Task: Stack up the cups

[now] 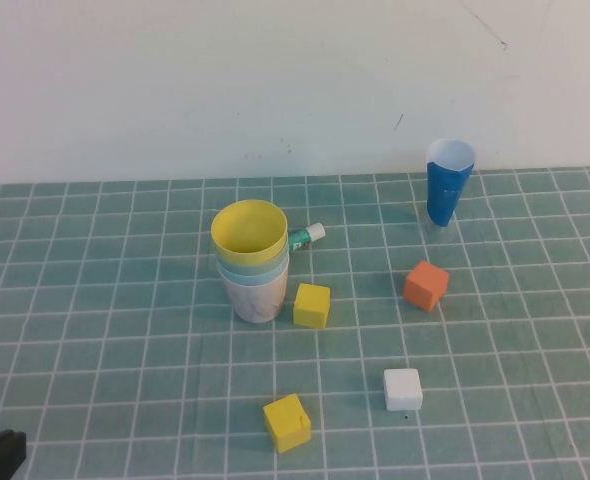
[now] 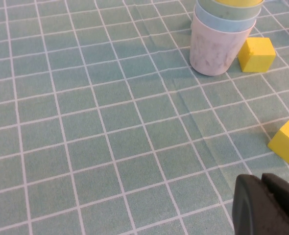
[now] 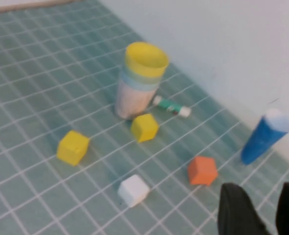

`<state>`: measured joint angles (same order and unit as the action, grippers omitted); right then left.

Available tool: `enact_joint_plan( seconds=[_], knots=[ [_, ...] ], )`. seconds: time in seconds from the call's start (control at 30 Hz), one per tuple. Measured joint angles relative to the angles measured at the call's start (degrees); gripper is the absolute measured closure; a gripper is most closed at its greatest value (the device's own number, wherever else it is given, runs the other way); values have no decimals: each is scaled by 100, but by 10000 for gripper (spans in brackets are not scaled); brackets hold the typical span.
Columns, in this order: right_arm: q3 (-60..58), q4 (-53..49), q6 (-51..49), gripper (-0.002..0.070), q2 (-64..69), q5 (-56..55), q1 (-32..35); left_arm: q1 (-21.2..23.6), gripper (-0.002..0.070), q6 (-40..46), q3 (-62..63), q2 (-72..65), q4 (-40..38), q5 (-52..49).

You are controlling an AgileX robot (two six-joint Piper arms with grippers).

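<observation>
High view: the cups (image 1: 251, 262) sit nested in one stack mid-surface beside a yellow block (image 1: 312, 305), so just back off without bumping it. Left wrist: left hand (image 2: 267, 205) raised, fingers together. Right wrist: right hand (image 3: 262, 208) apart, well clear.

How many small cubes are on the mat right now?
4. One yellow cube sits beside the stacked cups; another yellow cube sits nearest the robot; a white cube lies to its right; an orange cube sits near the blue cone cup. None appear hidden.
</observation>
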<state>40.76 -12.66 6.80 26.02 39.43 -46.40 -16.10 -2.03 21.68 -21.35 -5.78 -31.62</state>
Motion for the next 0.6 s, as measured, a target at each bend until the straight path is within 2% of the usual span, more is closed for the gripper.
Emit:
enact_joint_plan(
  seconds=[0.17, 0.37, 0.47, 0.6],
  knots=[
    [-434, -333, -45, 486, -667, -50, 0, 0, 676, 0, 0, 0, 0, 0],
    [-1487, -333, -221, 488, -1728, -675, 28, 0, 676, 0, 0, 0, 0, 0],
    [-2046, -319, -680, 488, -2334, -853, 341, 0, 677, 0, 0, 0, 0, 0],
    [-2509, -183, -845, 488, -2668, -841, 1227, 0, 677, 0, 0, 0, 0, -18]
  ],
)
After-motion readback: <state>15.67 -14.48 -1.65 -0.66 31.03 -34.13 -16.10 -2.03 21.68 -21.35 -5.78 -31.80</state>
